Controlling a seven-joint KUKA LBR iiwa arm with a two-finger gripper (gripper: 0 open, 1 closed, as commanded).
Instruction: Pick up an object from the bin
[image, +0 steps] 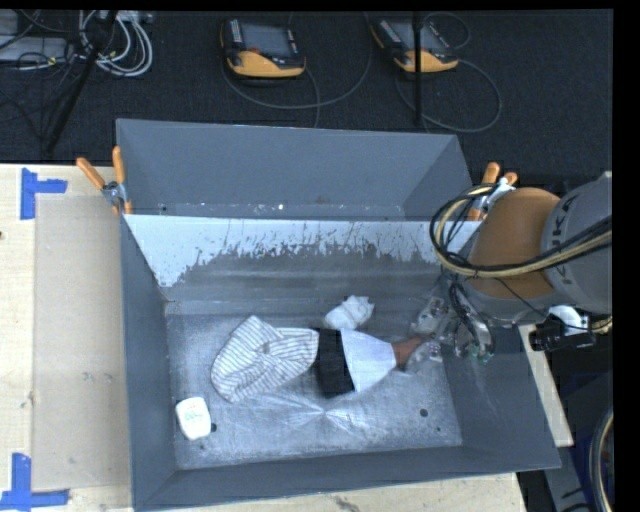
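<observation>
Camera view from above: my gripper (436, 343) hangs low over the right end of the grey bin (290, 180), close to its right wall, under my orange wrist cover (510, 240) and a loop of cables (450, 225). I cannot tell whether it is open or closed; the metal parts at its tip run together against the grey floor.

Just beside the tip, on its left, lies a small reddish-brown piece (408, 351). It looks close enough to touch, but I cannot say whether it does or whether I have hold of it. That piece meets a white wedge-shaped thing (366, 360), which spreads away from me, and on the wedge's far side sits a black block (332, 364) pressed against it. The three may be one object; I cannot tell.

A little further back from the wedge, towards the rear wall and still left of my gripper, rests a crumpled white wad (349, 312). Beyond the black block a striped grey-and-white cloth (262, 358) lies bunched on the floor, touching the block. Well apart from me, near the bin's front left corner, is a small pale block (193, 417).
</observation>
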